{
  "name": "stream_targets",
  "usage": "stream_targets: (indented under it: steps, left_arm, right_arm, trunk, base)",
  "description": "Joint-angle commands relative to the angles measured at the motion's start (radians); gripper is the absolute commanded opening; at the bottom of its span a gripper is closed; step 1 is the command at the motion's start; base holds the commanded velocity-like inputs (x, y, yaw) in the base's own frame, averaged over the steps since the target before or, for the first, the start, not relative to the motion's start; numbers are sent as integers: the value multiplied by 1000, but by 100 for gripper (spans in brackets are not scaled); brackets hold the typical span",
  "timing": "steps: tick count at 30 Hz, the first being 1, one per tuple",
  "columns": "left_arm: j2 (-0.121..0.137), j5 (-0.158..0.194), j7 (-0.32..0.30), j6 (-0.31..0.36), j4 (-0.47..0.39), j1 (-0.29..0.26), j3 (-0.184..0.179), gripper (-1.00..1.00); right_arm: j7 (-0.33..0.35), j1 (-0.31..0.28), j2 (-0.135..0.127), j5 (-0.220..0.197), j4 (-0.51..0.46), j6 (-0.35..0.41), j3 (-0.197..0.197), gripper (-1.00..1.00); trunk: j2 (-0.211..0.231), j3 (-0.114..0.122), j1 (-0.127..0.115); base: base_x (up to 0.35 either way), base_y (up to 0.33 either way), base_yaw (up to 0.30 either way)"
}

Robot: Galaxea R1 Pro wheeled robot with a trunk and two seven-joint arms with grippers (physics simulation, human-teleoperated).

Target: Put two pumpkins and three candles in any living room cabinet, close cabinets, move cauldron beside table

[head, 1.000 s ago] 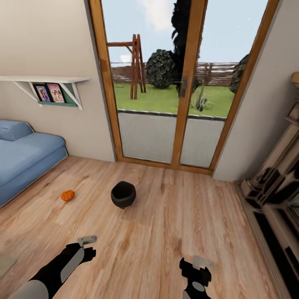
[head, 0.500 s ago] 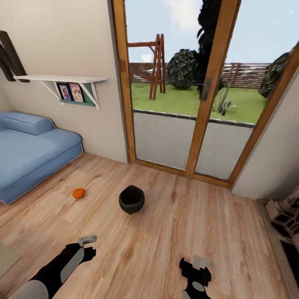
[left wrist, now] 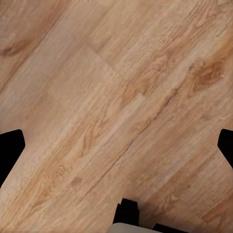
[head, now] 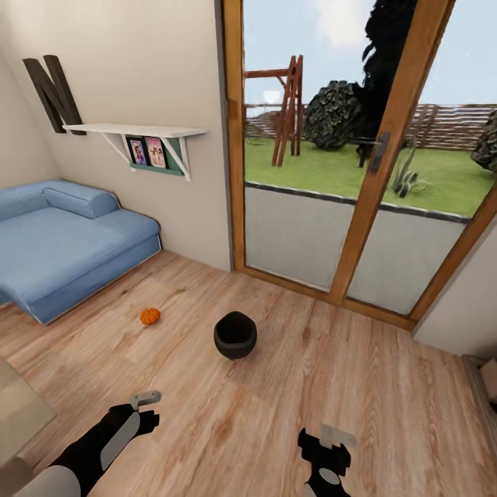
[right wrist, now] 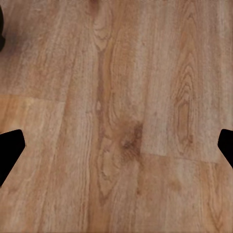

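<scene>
Pumpkin (head: pixel 150 316): on the wooden floor (head: pixel 276 414), near the blue sofa (head: pixel 62 248), probably the next pickup.
Cauldron (head: pixel 235 335): upright on the floor, just right of the pumpkin.
Left hand (head: pixel 143 400): released, empty, held low for travel.
Right hand (head: pixel 330 437): released, empty.
Change: view has swung left; nothing itself moved.

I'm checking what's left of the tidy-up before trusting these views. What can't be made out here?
- Inside of the cauldron: head view, its bowl is dark, so contents are unreadable.
- Pumpkin: head view, too small to make out its stem.
- Pale surface at the lower left: head view, cut off by the edge, so what it is stays unclear.
- Dark shape: right wrist view, cut by the edge.
</scene>
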Motion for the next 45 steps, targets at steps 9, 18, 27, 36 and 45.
stream_targets:
  steps: [9, 18, 27, 36, 45]
  left_arm:
    - [2, 10, 10, 1, -2, -1, -7, 100]
    - [2, 10, 10, 1, -2, -1, -6, 100]
    - [2, 9, 10, 1, -2, -1, -8, 100]
    - [2, 9, 13, 1, -2, -1, -12, 100]
    - [2, 9, 13, 1, -2, -1, -13, 100]
  right_arm:
    - [-3, -1, -3, -9, 0, -11, 4, 100]
    - [-5, -1, -2, -11, 1, -9, 5, 100]
    - [-4, -1, -1, -11, 1, -8, 6, 100]
    - [0, -1, 0, -11, 1, -8, 7, 100]
    - [3, -1, 0, -11, 1, -7, 7, 100]
  trunk:
    - [-1, -1, 0]
    - [-1, -1, 0]
    - [-1, -1, 0]
    - [-1, -1, 0]
    - [-1, -1, 0]
  base:
    - [109, -4, 3]
    - [192, -126, 198]
    - [232, -231, 288]
    - [234, -253, 149]
    - [237, -244, 1]
